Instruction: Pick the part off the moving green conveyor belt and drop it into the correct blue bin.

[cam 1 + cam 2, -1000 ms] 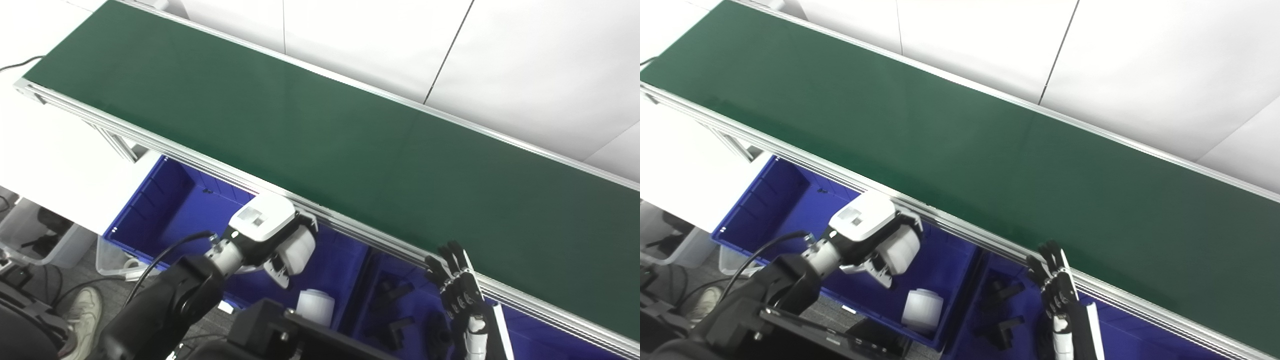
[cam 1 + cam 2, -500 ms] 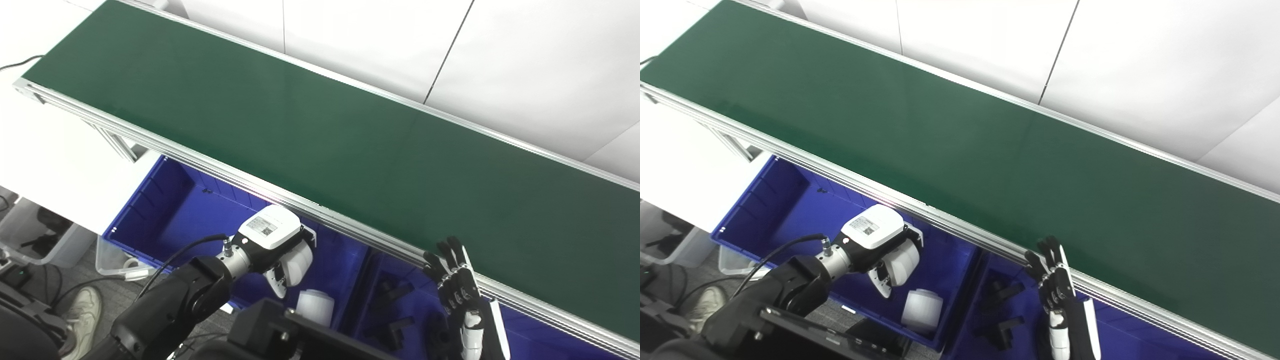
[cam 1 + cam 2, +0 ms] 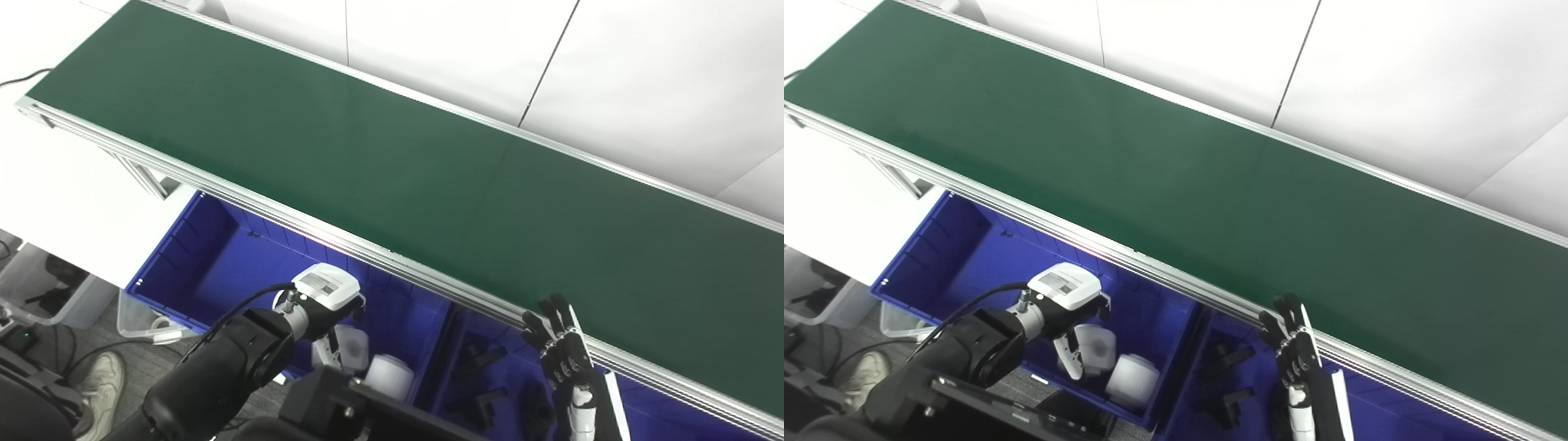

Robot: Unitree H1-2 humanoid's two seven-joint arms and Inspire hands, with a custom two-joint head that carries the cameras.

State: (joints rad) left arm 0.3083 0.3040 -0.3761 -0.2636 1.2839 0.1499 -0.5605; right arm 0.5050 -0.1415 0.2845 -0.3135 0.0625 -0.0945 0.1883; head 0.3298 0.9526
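Nearest the cameras, at about six o'clock, two blue bins sat side by side under the near rail of the conveyor. Over the left blue bin [image 3: 937, 245] the left hand [image 3: 1072, 306] pointed down into the bin, its fingers [image 3: 1069, 361] apart around a white part [image 3: 1096, 348]; whether they gripped the part or merely touched it could not be told, as it looked blurred. Just beside it, toward four o'clock, a second white cylindrical part [image 3: 1132, 380] lay on the bin floor, making two white parts in that bin.

Toward five o'clock, the right blue bin [image 3: 649, 410] held several black parts [image 3: 1228, 380]; their exact count could not be made out in the shadow. Above this bin the right hand [image 3: 1292, 352] stood upright with its dark fingers slightly bent and a little apart, holding nothing, the fingertips [image 3: 1287, 303] reaching the edge of the aluminium rail [image 3: 1164, 275].

Beyond the bins, the one green conveyor belt [image 3: 1151, 165] ran from ten o'clock to four o'clock across the view, with no part showing on its surface. Farthest off, at twelve o'clock, stood white wall panels [image 3: 1396, 79].

At eight o'clock, beside the left bin, a clear plastic tub [image 3: 55, 294] and one shoe [image 3: 101, 383] rested on the floor.
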